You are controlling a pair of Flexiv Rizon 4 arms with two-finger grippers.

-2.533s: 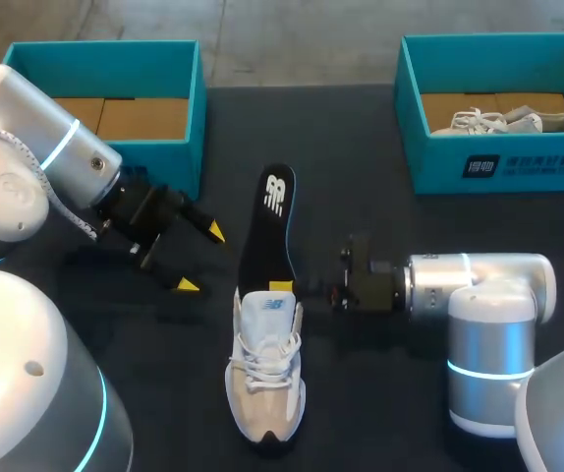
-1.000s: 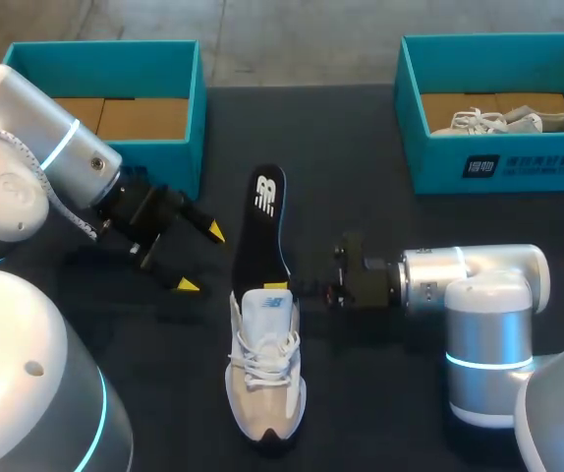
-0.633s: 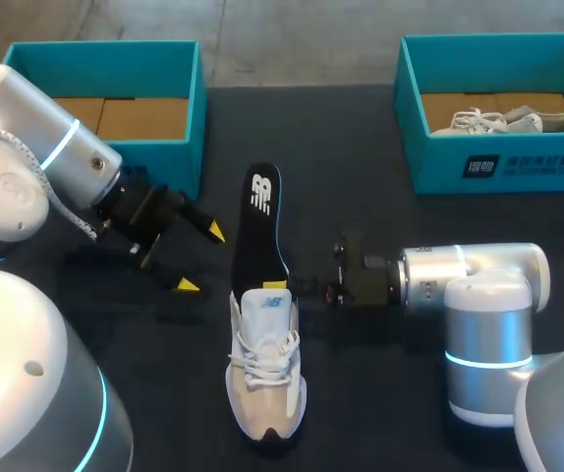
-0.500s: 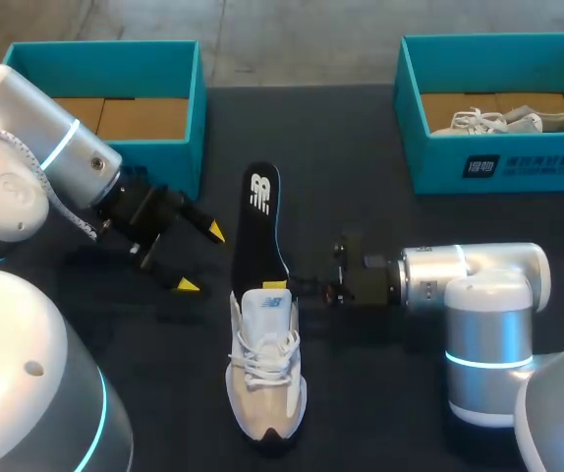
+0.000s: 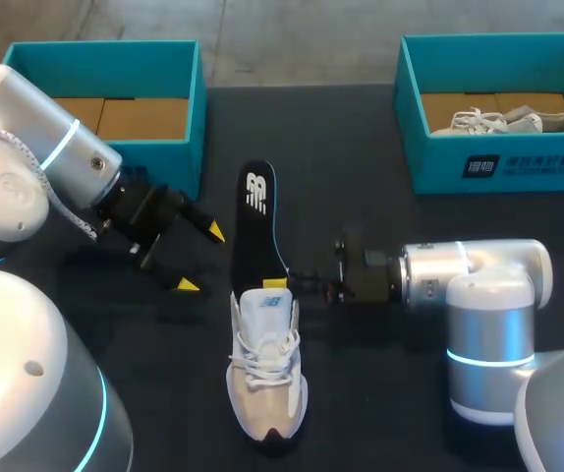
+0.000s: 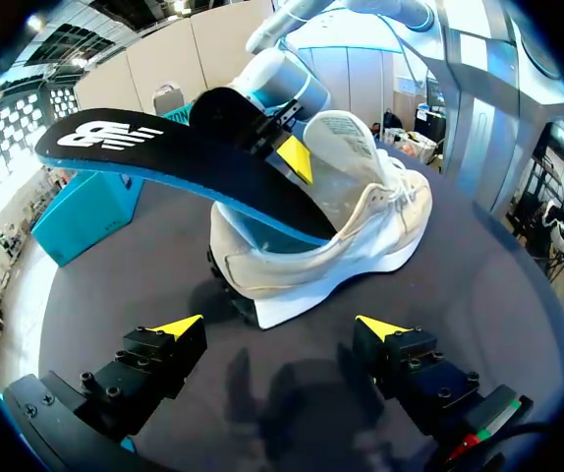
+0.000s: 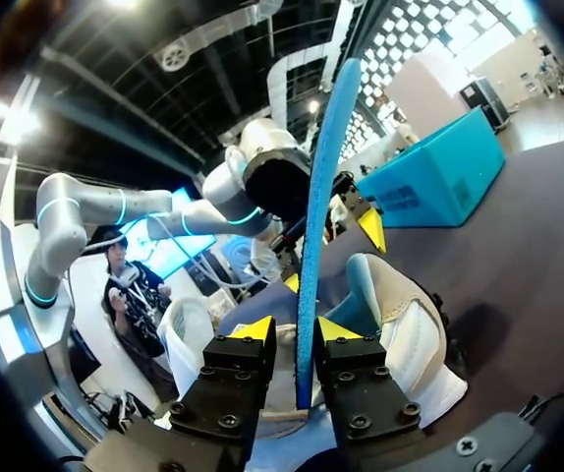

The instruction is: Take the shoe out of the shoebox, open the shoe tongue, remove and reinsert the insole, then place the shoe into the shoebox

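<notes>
Head view: right tool (image 7: 297,329), grasping the insole (image 5: 253,221), has swung its free end toward the released left tool (image 5: 196,258); front stays inside the shoe (image 5: 265,364), so reinsertion looks unfinished

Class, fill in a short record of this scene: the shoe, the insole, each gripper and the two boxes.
shoe: white, upright on the table
insole: black, one end inside the shoe, the rest sticking out past its heel
right gripper: shut on the insole
left gripper: open, empty, beside the insole
left box: no shoe in sight
right box: holds a second shoe
</notes>
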